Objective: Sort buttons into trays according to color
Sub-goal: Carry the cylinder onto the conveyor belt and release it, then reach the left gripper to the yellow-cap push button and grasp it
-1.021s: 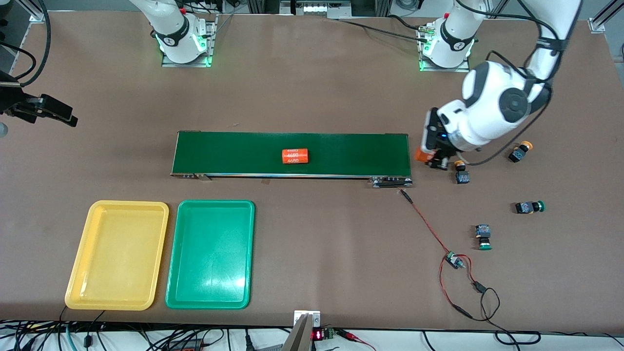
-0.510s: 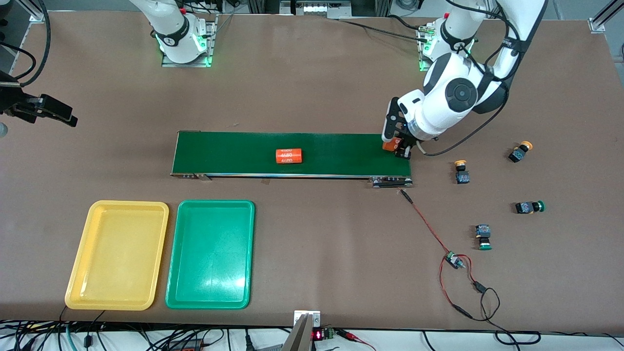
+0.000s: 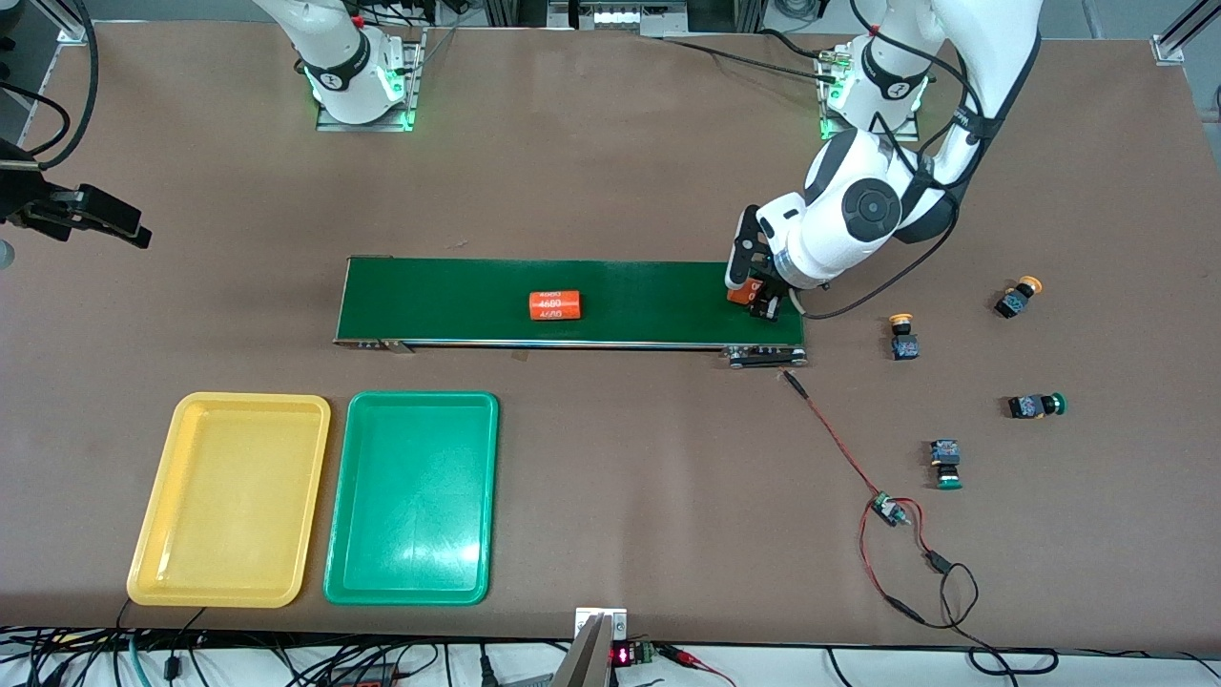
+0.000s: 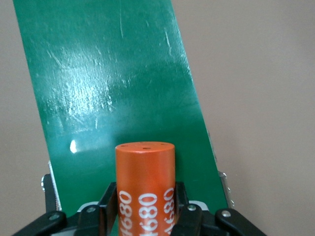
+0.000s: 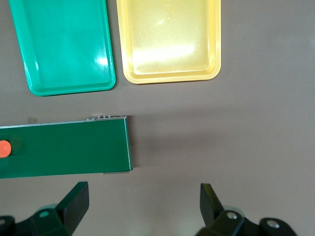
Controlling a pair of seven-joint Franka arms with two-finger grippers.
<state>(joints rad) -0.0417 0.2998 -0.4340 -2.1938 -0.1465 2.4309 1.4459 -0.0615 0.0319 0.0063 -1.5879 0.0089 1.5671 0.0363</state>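
Front view has the left claw [image 3: 760, 298] over the conveyor belt [image 3: 658, 301] at the left arm's end, pinching an orange cylinder [image 3: 740, 293]; the left wrist view shows that cylinder [image 4: 145, 189] clamped between both fingers, flat end pointing out from the claw along the belt. A second orange cylinder [image 3: 554, 305] lies on its side mid-belt, long axis along the belt.

Four buttons sit on the bench, all toward the left arm's end from that claw. Yellow button [image 3: 902, 337], closest, cap pointing at the bases. Second yellow button [image 3: 1017, 298], tilted. Green button [image 3: 1035, 405] on its side, cap pointing away from the belt. Second green button [image 3: 945, 465], cap toward the camera.

Two trays, yellow tray [image 3: 231, 498] and green tray [image 3: 412, 497], side by side, well away.

Right claw [image 5: 145, 199] waits, fingers spread wide, nothing between them.
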